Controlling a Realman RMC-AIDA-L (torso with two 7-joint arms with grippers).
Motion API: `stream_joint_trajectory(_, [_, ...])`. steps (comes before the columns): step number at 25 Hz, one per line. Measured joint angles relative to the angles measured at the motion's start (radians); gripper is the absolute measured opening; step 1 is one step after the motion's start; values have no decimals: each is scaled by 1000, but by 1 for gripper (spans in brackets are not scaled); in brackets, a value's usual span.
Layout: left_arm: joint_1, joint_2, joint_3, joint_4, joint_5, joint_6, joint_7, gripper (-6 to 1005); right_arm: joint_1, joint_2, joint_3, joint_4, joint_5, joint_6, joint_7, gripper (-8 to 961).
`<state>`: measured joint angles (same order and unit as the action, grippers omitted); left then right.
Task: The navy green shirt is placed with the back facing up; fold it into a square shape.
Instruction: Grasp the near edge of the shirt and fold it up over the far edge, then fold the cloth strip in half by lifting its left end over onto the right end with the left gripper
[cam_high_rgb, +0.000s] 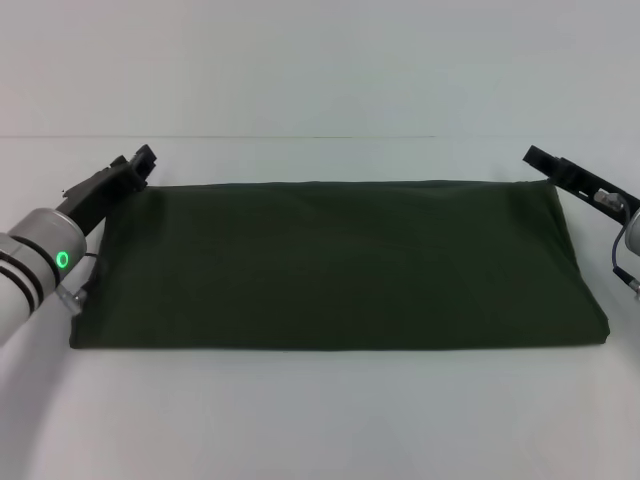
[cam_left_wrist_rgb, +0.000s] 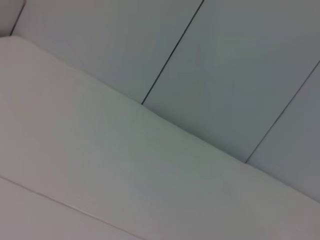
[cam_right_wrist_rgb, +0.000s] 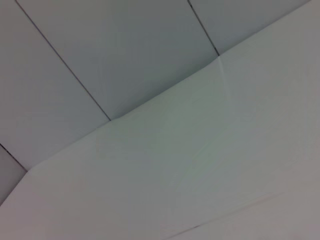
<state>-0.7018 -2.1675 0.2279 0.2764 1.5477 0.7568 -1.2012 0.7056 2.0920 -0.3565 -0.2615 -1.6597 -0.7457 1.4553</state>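
Lying flat on the white table (cam_high_rgb: 320, 420): the shirt (cam_high_rgb: 335, 265), folded into a long dark-green band running across the middle of the head view, its edges straight, its far edge close to the table's back. At the band's far left corner, the left gripper (cam_high_rgb: 138, 165), tip just beside the cloth or touching its corner, which of the two not clear; how far open, impossible to tell, and no cloth seen in its grasp. At the far right corner, the right gripper (cam_high_rgb: 560, 168), tip near the corner and slightly off the cloth's edge; opening likewise impossible to tell, no cloth seen in it. In both wrist views, only white table surface (cam_left_wrist_rgb: 100, 170) and grey wall panels (cam_right_wrist_rgb: 125, 55), no shirt.
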Motion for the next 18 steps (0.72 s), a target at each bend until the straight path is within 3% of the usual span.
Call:
stream_joint_trajectory(6, [34, 4, -2, -11, -29, 85, 16, 510, -45, -3, -4, -8, 5, -106, -5, 546])
stream_joint_trajectory(11, [100, 23, 54, 30, -8, 208, -150, 597, -112, -13, -104, -67, -14, -372, -75, 753])
stream_joint_trajectory(14, [146, 68, 204, 69, 22, 270, -378, 636, -146, -14, -230, -129, -15, -498, -106, 881])
stream_joint_trajectory(15, [161, 91, 263, 75, 26, 303, -450, 649, -155, -13, -280, -150, -16, -525, -119, 924])
stream_joint_trajectory(18, [187, 146, 366, 86, 34, 400, -588, 675, -166, -11, -403, -185, -15, -568, -171, 925])
